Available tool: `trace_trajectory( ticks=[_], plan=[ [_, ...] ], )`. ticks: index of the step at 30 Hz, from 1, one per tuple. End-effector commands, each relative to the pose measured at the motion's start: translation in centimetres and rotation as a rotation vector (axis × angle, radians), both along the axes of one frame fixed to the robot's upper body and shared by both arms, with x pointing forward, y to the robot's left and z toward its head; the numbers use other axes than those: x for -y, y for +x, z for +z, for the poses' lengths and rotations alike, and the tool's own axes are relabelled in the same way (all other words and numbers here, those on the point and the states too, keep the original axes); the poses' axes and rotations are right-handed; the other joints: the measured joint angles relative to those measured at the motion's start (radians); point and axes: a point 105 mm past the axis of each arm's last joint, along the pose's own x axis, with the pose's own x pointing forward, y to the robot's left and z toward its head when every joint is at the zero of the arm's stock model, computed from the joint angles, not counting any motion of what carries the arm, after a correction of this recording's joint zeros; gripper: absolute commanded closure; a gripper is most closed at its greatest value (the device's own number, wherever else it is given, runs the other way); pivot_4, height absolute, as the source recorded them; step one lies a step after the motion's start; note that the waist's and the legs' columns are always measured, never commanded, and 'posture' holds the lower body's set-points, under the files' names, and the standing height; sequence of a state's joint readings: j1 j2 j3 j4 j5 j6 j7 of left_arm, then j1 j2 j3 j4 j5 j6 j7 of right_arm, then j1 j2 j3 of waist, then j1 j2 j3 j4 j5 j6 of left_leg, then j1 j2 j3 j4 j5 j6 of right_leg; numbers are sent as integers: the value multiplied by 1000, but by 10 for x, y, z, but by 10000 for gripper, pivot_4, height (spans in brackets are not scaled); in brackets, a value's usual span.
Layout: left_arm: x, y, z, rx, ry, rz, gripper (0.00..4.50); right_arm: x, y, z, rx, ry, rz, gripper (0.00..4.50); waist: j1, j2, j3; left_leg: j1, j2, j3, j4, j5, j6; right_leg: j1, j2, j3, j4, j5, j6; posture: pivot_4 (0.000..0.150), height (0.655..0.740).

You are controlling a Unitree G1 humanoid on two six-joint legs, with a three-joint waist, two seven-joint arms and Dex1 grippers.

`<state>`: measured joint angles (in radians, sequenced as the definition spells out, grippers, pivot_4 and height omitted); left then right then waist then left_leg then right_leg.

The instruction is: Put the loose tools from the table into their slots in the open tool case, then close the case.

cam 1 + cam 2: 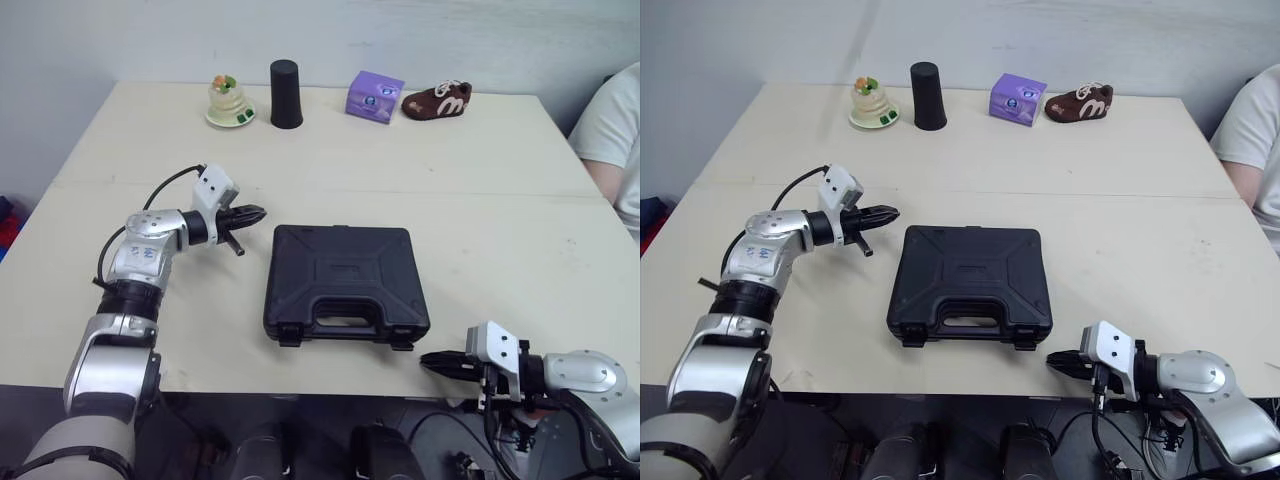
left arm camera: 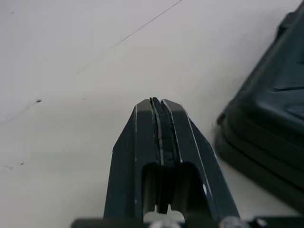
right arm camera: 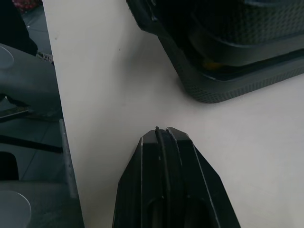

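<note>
A black plastic tool case (image 1: 345,282) lies closed and flat in the middle of the table, its handle toward the near edge. My left gripper (image 1: 255,213) hovers just left of the case's far left corner, fingers shut with nothing between them. In the left wrist view the shut fingertips (image 2: 160,110) point at bare table beside the case (image 2: 270,118). My right gripper (image 1: 428,361) sits at the near table edge, right of the case's handle, also shut and empty. The right wrist view shows its fingertips (image 3: 161,137) a short way from the case's corner (image 3: 223,52).
Along the far edge stand a small cake figure (image 1: 229,101), a black cup (image 1: 285,94), a purple box (image 1: 374,96) and a brown toy shoe (image 1: 437,101). A person in a white sleeve (image 1: 612,140) sits at the right side. The table's near edge (image 1: 330,392) is close to my right gripper.
</note>
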<state>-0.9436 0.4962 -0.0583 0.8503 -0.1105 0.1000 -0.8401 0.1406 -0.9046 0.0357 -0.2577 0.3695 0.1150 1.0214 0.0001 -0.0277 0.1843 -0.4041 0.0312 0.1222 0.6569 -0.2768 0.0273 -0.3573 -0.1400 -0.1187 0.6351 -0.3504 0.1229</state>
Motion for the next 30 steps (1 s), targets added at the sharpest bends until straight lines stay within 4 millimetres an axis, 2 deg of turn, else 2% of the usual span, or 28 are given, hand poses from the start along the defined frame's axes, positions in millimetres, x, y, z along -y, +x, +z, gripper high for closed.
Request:
trace_trajectory(
  ticks=[1, 5, 9, 13, 18, 26, 30],
  plan=[
    [12, 3, -11, -28, -9, -29, 44801, -8, -3, -7, -26, 3, 17, 45000, 0, 0, 0, 0, 0, 0, 0, 0, 0, 0, 0, 0, 0, 0, 0, 1500, 7400],
    [21, 1, -14, -23, -23, -76, 44801, -9, 7, -3, -2, 27, -31, 45000, -5, -3, 2, -1, 1, 0, 1, 0, 0, -1, 0, 0, 1, 0, 0, 1500, 7400],
    [24, -7, -22, 11, 56, -154, 44801, -1, 18, -3, 49, 0, -67, 45000, -1, -3, 2, -1, 0, 0, 2, 0, 0, -1, -1, 0, 2, 0, 0, 1500, 7400],
    [22, -12, -17, 13, 31, -186, 44801, 6, 26, -4, 73, -15, -90, 45000, -1, -3, 2, -1, -1, 0, 4, -1, 2, -1, -3, 0, 2, 0, 0, 1500, 7400],
    [5, -38, -19, 18, 18, -270, 44801, 20, 49, 2, 141, -32, -149, 45000, -6, -3, 2, -1, -2, 0, 5, -2, 3, 0, -5, 0, 3, 0, 0, 1500, 7400],
    [-1, -63, -26, 11, 17, -238, 44801, 26, 73, 4, 224, -50, -191, 45000, -2, -3, 2, -1, -3, -1, 7, -2, 4, 1, -7, -1, 3, 0, 0, 1500, 7400],
    [-12, -84, -21, 64, 22, -159, 44801, 34, 84, 7, 259, -41, -271, 45000, -5, -2, 2, -1, -2, -2, 6, -3, 4, 2, -8, -1, 4, 0, 0, 1500, 7400]
  ],
)
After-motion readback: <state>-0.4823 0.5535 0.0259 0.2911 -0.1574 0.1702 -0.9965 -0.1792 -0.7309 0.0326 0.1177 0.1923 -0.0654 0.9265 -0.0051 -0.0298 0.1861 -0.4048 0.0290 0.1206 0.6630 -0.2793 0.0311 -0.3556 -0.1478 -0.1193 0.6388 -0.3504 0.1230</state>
